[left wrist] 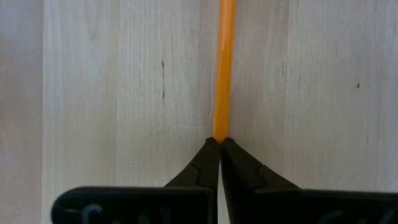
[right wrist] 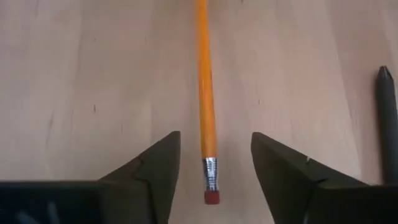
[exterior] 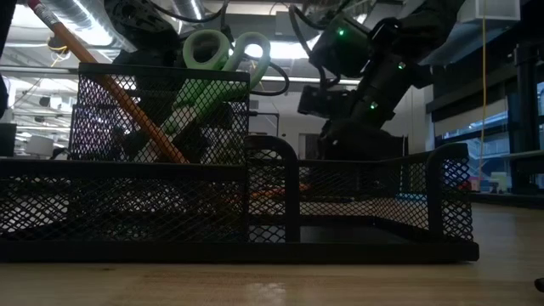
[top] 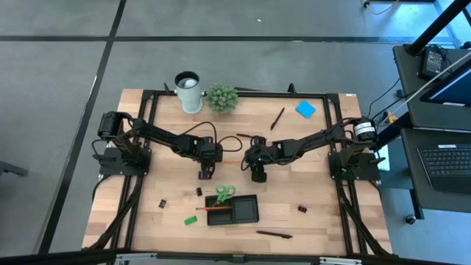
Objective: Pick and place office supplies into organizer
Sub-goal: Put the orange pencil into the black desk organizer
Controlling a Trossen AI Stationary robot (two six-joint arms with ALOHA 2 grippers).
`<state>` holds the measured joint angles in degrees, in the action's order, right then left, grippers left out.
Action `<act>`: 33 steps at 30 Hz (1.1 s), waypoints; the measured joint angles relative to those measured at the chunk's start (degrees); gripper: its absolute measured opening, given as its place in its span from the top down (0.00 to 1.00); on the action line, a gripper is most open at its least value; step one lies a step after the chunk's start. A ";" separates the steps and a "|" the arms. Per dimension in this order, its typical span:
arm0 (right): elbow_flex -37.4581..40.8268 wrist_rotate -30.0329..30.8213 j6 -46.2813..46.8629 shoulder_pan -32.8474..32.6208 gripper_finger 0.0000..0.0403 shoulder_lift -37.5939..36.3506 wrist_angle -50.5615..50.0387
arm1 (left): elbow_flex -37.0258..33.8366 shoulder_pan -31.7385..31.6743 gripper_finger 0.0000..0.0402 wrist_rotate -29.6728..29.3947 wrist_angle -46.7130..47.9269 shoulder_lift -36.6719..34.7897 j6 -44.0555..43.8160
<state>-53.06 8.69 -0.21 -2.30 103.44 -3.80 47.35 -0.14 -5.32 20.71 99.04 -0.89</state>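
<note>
The step in hand looks like a handover of an orange pencil [right wrist: 206, 112] from one arm to the other at the centre of the high view. The left gripper [left wrist: 219, 144] has its fingers pinched together on one tip of the pencil, which runs straight away from it over the wooden table [left wrist: 112, 87]. The right gripper [right wrist: 214, 171] stands with its fingers apart, one on each side of the eraser end, touching neither side as far as the wrist view shows. To do this well, the right arm should, I judge, keep the shaft centred in the gap, move a little further along so the pads meet wood rather than the metal ferrule, and close fully before the left lets go. A black pen [right wrist: 387, 118] lies near at the right edge of that view and should be avoided. The organizer [top: 243, 211] sits at lower centre of the high view, already holding green-handled scissors [top: 224, 193] and another pencil
</note>
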 joint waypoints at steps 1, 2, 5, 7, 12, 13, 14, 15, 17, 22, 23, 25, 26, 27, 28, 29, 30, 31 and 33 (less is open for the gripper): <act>0.00 -0.47 -0.03 0.11 0.53 0.00 -0.07 | 0.00 0.02 0.99 0.01 0.00 0.00 0.00; 0.00 -0.77 -0.05 0.24 0.55 0.00 -0.21 | 0.00 0.02 0.99 0.01 0.02 0.00 0.00; 0.00 -1.09 -0.29 0.28 0.61 0.02 -0.88 | 0.00 0.02 0.99 0.02 0.02 0.00 -0.02; 0.00 -1.14 -1.42 0.27 0.64 0.02 -1.14 | 0.00 0.02 0.99 0.02 0.02 0.00 -0.04; 0.00 -1.20 -1.81 0.27 0.71 0.02 -1.28 | 0.00 0.02 0.99 0.02 0.02 0.00 -0.74; 0.00 -1.20 -1.84 0.28 0.72 0.02 -1.41 | 0.00 0.04 0.99 0.02 0.02 0.00 -0.76; 0.00 -1.20 -1.84 0.28 0.74 0.02 -1.47 | 0.00 0.04 0.99 0.02 0.03 0.00 -0.77; 0.00 -1.20 -1.81 0.28 0.76 0.02 -1.48 | 0.00 0.04 0.99 0.02 0.03 0.00 -0.79; 0.00 -1.20 -1.61 0.26 0.80 0.02 -1.49 | 0.00 0.04 0.99 0.02 0.04 0.00 -0.85; 0.00 -1.20 -1.62 0.26 0.92 0.04 -1.65 | 0.00 0.04 0.99 0.04 0.04 0.00 -0.90; 0.00 -1.22 -1.75 0.26 0.94 0.04 -1.67 | 0.00 0.04 0.99 0.04 0.04 0.00 -0.90; 0.00 -1.22 -1.79 0.24 0.94 0.04 -1.69 | 0.00 0.04 0.99 0.02 0.04 0.00 -0.90; 0.00 -1.24 -1.67 0.24 0.94 0.04 -1.69 | 0.00 0.04 0.99 0.04 0.04 0.00 -0.90; 0.00 -1.24 -1.55 0.24 0.94 0.06 -1.69 | 0.00 0.04 0.99 0.04 0.04 0.00 -0.90; 0.00 -1.24 -1.54 0.24 0.94 0.07 -1.69 | 0.00 0.04 0.99 0.04 0.04 0.00 -0.90; 0.00 -1.23 -1.53 0.24 0.94 0.07 -1.69 | 0.00 0.04 0.99 0.04 0.04 0.00 -0.90; 0.00 -1.24 -1.52 0.24 0.94 0.07 -1.68 | 0.00 0.04 0.99 0.04 0.04 0.00 -0.90; 0.00 -1.24 -1.51 0.24 0.94 0.07 -1.69 | 0.00 0.04 0.99 0.02 0.04 0.00 -0.90; 0.00 -1.22 -1.49 0.24 0.94 0.07 -1.69 | 0.00 0.04 0.99 0.00 0.04 0.00 -0.90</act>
<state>-53.06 7.46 -1.69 -2.07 103.50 -5.50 47.35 -0.10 -5.32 20.75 99.04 -1.78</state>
